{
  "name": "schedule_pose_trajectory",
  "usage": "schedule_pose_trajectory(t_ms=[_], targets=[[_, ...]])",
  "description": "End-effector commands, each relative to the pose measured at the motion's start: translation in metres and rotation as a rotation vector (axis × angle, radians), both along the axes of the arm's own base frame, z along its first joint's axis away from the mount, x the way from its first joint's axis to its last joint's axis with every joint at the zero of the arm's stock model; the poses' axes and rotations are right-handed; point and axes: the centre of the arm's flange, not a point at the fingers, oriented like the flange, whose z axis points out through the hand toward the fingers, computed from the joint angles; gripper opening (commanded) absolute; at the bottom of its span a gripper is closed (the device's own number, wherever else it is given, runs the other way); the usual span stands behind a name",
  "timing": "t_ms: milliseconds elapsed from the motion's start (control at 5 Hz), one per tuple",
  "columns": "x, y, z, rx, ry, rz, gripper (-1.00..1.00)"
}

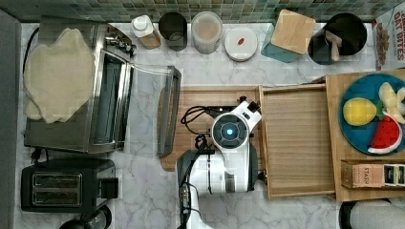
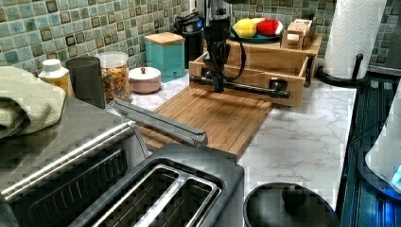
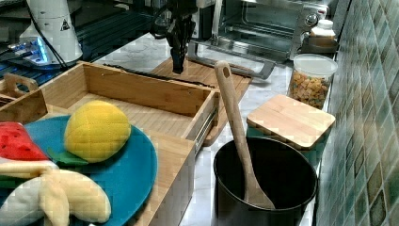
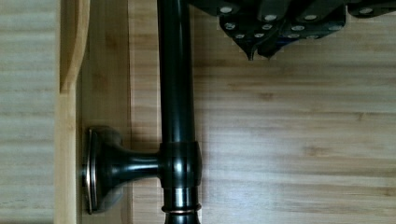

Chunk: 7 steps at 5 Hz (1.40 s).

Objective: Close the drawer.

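Observation:
The drawer (image 1: pixel 296 138) stands pulled far out of the wooden stand (image 1: pixel 334 114), its striped floor bare (image 3: pixel 141 115). A dark metal handle bar (image 2: pixel 246 88) runs across its front panel (image 4: pixel 70 140). My gripper (image 4: pixel 258 52) points down over the cutting board, just outside the handle bar (image 4: pixel 175 93), with a small gap between them. Its fingertips are together with nothing in them. In the left view the gripper (image 2: pixel 218 85) hangs in front of the bar's left half. In the right view the gripper (image 3: pixel 178 68) hangs beyond the drawer's far wall.
A grooved cutting board (image 1: pixel 191 102) lies between the drawer and the toaster oven's lowered glass door (image 1: pixel 165 112). A blue plate (image 1: pixel 356 138) of toy fruit and a tea box (image 1: pixel 372 175) sit on the stand. Jars (image 1: pixel 206 31) line the tiled wall; a paper towel roll (image 2: pixel 354 33) stands beside the stand.

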Motion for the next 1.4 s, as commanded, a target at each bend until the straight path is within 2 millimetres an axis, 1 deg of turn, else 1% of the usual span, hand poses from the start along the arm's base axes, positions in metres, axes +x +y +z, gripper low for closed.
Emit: schedule_pose_trajectory(t_ms=[200,400,600,800,1000,1200,1400], targets=[[-0.011,-0.033,-0.014,-0.003,0.016,-0.003,-1.00],[-0.019,-0.054,0.002,-0.024,-0.008,-0.024,-1.00],[-0.022,-0.080,0.006,-0.013,-0.080,-0.002,-1.00],[-0.016,-0.109,0.010,-0.008,-0.092,-0.003,-1.00],[-0.013,-0.153,0.018,0.002,-0.072,0.019,-1.00],[-0.010,-0.209,0.020,0.018,-0.088,-0.049,-1.00],[-0.012,-0.276,0.035,0.037,-0.067,-0.107,-1.00]])
